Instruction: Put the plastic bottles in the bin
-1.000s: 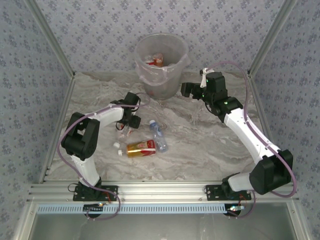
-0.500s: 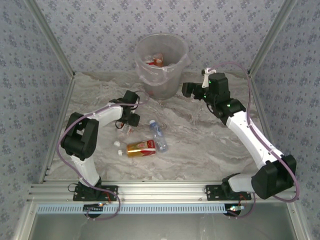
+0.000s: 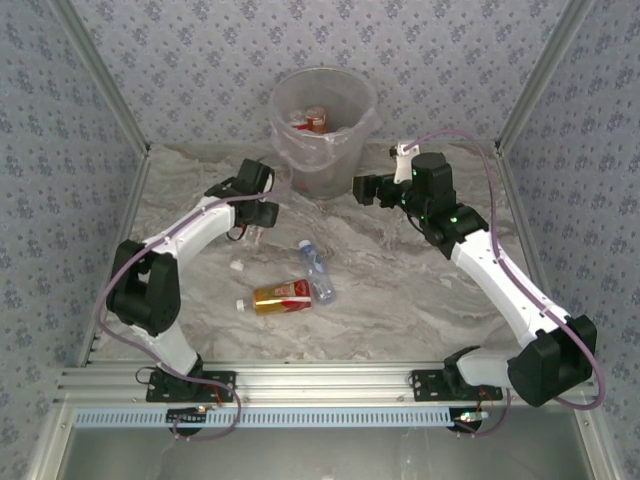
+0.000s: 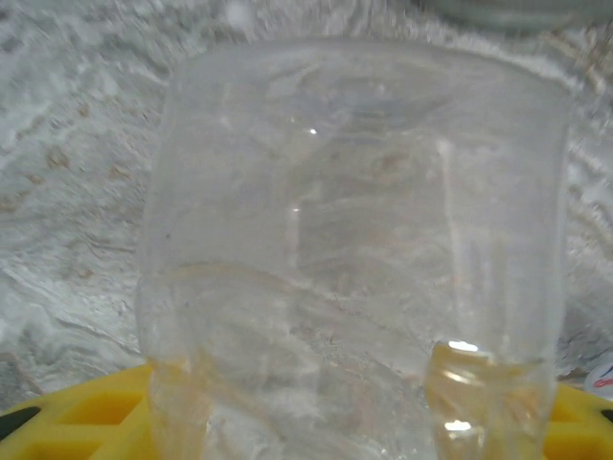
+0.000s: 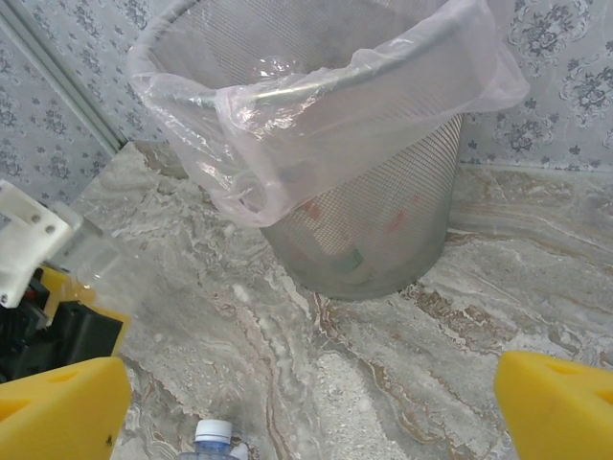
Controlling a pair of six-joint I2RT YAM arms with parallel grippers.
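My left gripper [image 3: 254, 203] is shut on a clear plastic bottle [image 4: 354, 220], held off the table left of the bin [image 3: 322, 140]. The bottle sits between the yellow fingers [image 4: 465, 398], and it also appears at the left of the right wrist view [image 5: 94, 257]. My right gripper [image 3: 362, 188] hangs open to the right of the bin, with its yellow fingertips [image 5: 59, 410] wide apart above bare table. A blue-labelled bottle [image 3: 317, 270] and a gold-and-red bottle [image 3: 283, 296] lie on the table. Inside the bin there are bottles [image 3: 310, 121].
The bin's mesh wall and loose clear liner [image 5: 316, 125] stand close in front of the right wrist camera. The small white piece [image 3: 237, 266] near the left arm is the held bottle's cap. Patterned walls enclose the marble table [image 3: 400, 290] at the back and sides.
The left arm has lifted the clear bottle off the table and carried it back toward the bin. The right gripper has shifted slightly left, still open.
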